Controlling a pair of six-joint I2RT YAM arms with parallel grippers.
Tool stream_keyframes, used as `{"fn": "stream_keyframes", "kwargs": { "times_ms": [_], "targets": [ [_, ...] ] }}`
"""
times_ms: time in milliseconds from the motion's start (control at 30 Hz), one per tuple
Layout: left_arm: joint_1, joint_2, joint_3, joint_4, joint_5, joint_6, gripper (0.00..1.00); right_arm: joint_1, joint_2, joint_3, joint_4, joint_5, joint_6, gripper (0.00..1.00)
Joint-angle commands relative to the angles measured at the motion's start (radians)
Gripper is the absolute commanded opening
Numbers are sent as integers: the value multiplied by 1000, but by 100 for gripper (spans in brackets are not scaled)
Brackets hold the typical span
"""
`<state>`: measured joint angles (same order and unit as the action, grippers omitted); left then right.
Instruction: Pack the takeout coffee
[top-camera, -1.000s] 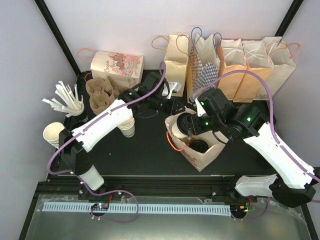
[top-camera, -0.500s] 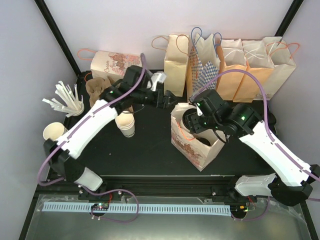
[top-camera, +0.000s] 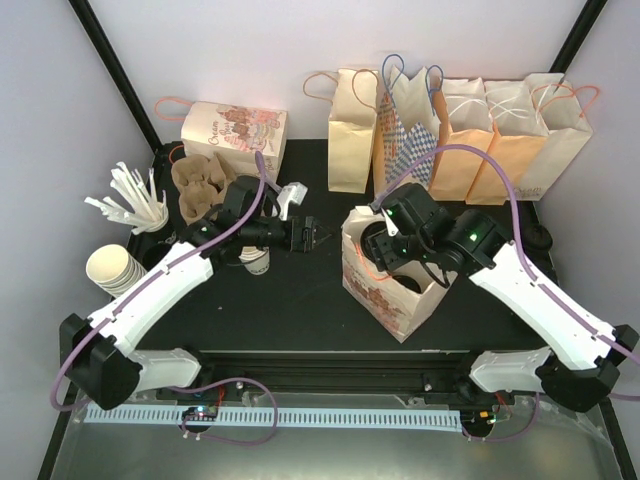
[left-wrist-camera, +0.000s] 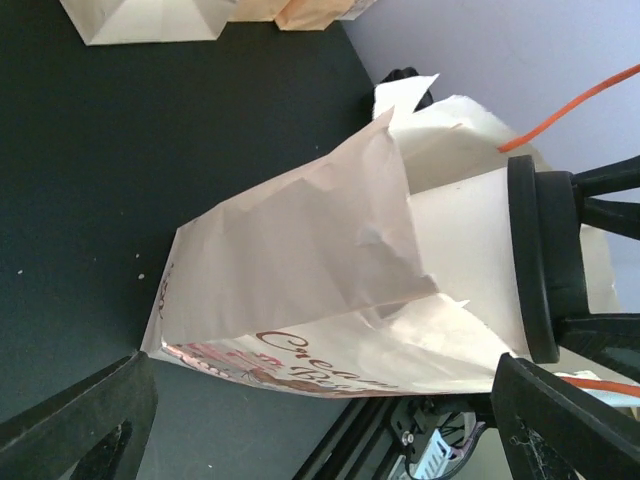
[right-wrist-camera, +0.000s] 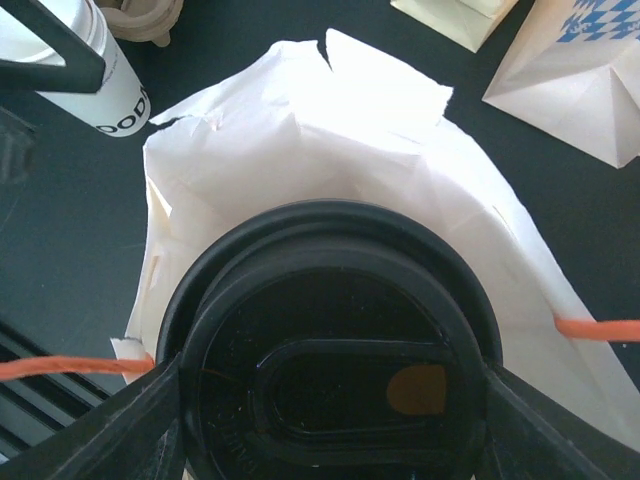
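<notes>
The takeout coffee (right-wrist-camera: 330, 390), a white cup (left-wrist-camera: 465, 250) with a round black lid, hangs in the mouth of a printed paper bag (top-camera: 395, 300). My right gripper (right-wrist-camera: 330, 400) is shut on it, one finger on each side of the lid. The bag (left-wrist-camera: 300, 260) stands upright at centre right of the table, and its torn white rim (right-wrist-camera: 380, 130) rings the lid. My left gripper (top-camera: 308, 235) is open and empty, a short way left of the bag and pointing at it. In the left wrist view, the left gripper (left-wrist-camera: 322, 370) has its fingers spread wide, clear of the bag.
A printed white cup (top-camera: 257, 258) stands under the left arm. At the left edge are a stack of lidless cups (top-camera: 108, 268), a cup of straws (top-camera: 135, 205) and cardboard carriers (top-camera: 205, 185). Several paper bags (top-camera: 450, 130) line the back edge, and a printed one (top-camera: 235, 130) lies at the back left.
My left gripper opened, let go at the bag and drew back to the left. The bag went from tilted to upright. The right gripper kept the coffee at the bag's mouth.
</notes>
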<state>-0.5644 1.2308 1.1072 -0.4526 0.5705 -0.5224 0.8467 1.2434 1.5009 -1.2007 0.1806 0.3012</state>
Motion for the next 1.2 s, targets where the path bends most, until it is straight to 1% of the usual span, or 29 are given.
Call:
{"fn": "stream_keyframes", "kwargs": {
  "times_ms": [0,100,267,533,700,800,833,933,1000,1100,1167],
  "targets": [
    [17,19,3,80,91,-29,93,2,36,-4,45,23,-52,41],
    [15,5,-6,116,138,-47,93,3,48,-14,56,5,-54,40],
    [-8,-52,-21,162,170,-58,94,3,25,-47,100,-59,-56,40],
    [-89,-118,-12,243,231,-6,91,-5,29,-87,131,-83,-44,40],
    [-161,-119,23,241,225,44,90,-30,39,-88,141,-135,-44,40],
    [-214,-118,40,214,194,124,81,-32,50,-88,139,-145,-49,40],
    [-230,-117,45,197,173,158,81,-34,54,-88,136,-146,-48,40],
    [-241,-109,74,137,129,237,80,-32,59,-87,137,-152,-48,40],
    [-242,-99,92,116,141,264,79,-33,58,-87,137,-152,-46,41],
    [-246,-90,93,129,155,276,79,-34,54,-90,135,-149,-48,41],
    [-250,-85,91,144,166,273,75,-34,56,-91,133,-141,-49,41]
  ]
}}
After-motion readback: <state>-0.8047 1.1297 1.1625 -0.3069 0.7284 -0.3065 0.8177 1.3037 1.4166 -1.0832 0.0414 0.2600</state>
